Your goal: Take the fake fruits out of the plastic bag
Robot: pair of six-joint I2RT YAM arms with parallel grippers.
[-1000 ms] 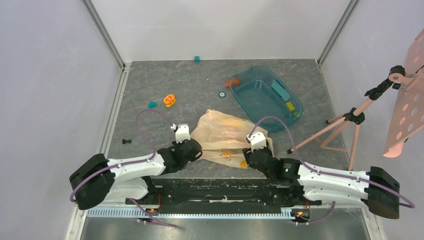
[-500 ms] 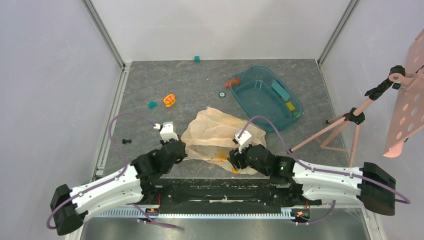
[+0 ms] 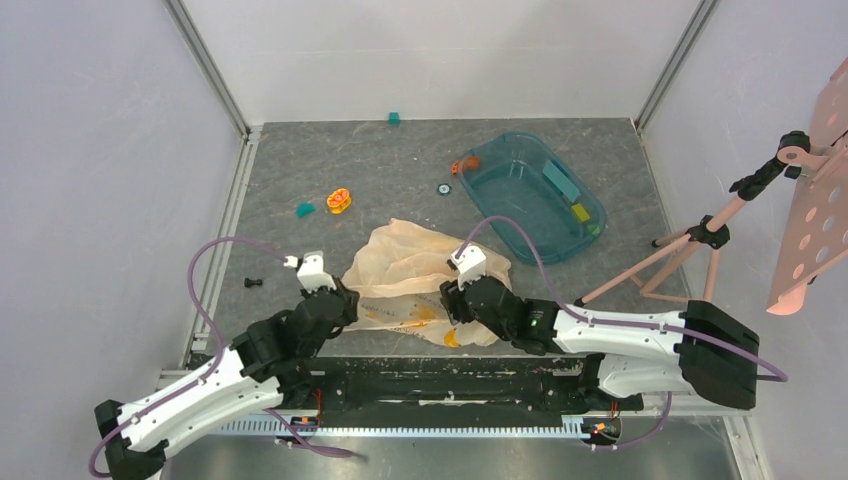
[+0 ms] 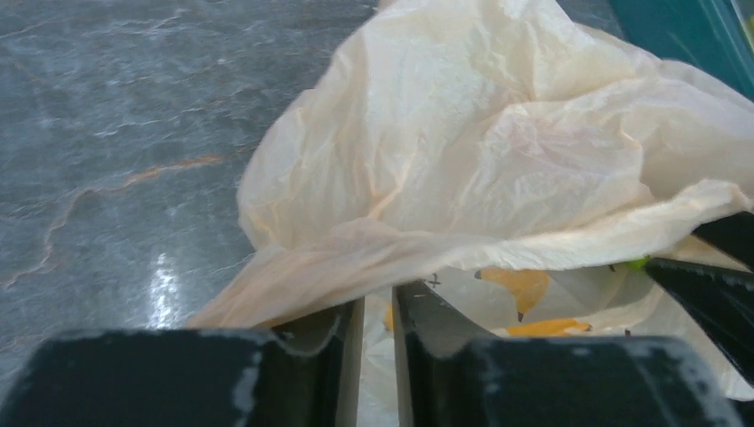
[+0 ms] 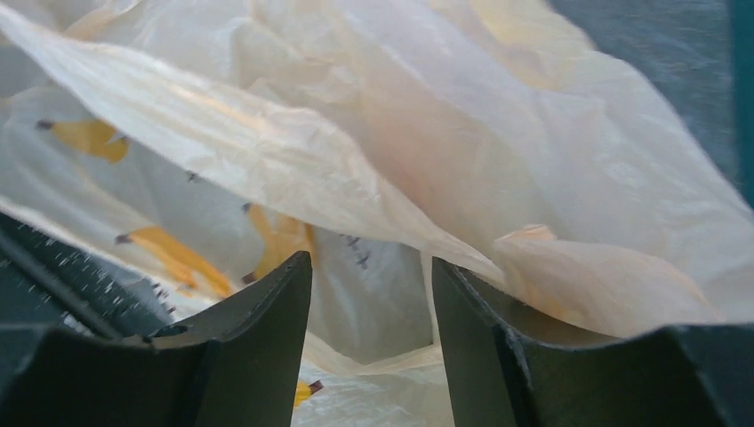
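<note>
The plastic bag (image 3: 410, 262) lies crumpled near the front of the grey table, pale peach with orange printed marks. It fills the left wrist view (image 4: 498, 151) and the right wrist view (image 5: 533, 151). The fake fruits are hidden inside it. My left gripper (image 3: 343, 300) is at the bag's left edge. In its own view the left gripper (image 4: 378, 311) has its jaws a narrow slit apart, and a fold of film rests over the tips. My right gripper (image 3: 452, 298) is at the bag's near right. It stands open (image 5: 372, 271), with film ahead between the fingers and a fold draped on the right one.
A teal tub (image 3: 512, 192) holding small blocks stands at the back right. An orange-yellow ring toy (image 3: 340, 200) and a teal block (image 3: 304, 209) lie to the back left, and a small black piece (image 3: 253, 283) at the left. A pink stand (image 3: 690, 250) leans in at the right.
Both arms have swung left and dragged the bag with them. The left jaws have parted a little from shut. The right jaws have narrowed somewhat.
</note>
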